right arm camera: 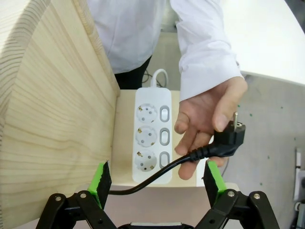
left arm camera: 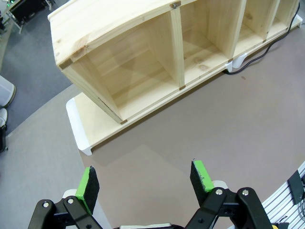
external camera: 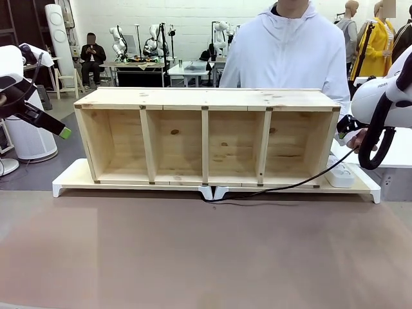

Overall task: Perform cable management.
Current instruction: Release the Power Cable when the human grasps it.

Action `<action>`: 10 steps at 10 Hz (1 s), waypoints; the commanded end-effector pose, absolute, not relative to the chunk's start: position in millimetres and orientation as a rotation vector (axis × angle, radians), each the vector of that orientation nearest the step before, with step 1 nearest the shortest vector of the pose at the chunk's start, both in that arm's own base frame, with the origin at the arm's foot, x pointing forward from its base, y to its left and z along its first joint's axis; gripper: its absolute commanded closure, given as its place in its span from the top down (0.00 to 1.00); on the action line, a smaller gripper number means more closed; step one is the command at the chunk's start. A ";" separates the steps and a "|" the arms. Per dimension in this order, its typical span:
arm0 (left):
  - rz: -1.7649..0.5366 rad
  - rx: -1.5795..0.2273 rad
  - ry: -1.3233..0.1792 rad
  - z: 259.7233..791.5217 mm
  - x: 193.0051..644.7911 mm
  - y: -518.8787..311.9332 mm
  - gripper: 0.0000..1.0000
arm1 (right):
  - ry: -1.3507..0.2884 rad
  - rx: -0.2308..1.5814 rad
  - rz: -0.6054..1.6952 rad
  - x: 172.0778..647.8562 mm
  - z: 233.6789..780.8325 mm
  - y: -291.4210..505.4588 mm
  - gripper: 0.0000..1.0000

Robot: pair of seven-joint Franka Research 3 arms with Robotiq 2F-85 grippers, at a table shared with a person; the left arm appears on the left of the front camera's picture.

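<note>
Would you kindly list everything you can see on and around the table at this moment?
cable: one, black, runs from the table front past the shelf's end up to its plug, which the person's hand holds.
wooden shelf: one, pale pine, four open compartments, on the risers.
risers: two, white, end to end under the shelf.
power strip: one, white, three sockets, on the riser beside the shelf's end.
table: one, brown top.
person's hand: one, holding the plug above the strip.
left gripper: open, above the table.
right gripper: open, cable passing below its fingers.
</note>
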State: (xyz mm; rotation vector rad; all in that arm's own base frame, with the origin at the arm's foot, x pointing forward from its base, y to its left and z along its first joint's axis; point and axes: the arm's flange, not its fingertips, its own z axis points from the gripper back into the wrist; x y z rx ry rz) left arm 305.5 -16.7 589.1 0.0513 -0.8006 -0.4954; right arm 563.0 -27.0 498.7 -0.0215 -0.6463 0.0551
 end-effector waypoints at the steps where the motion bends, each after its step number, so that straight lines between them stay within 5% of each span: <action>1: -0.492 0.046 -0.799 589.0 305.6 -16.1 1.00 | -0.645 -0.019 0.053 563.0 498.5 -27.4 1.00; 10: -0.492 0.046 -0.799 589.0 305.6 -16.1 1.00 | -0.645 -0.019 0.053 563.0 498.5 -27.4 1.00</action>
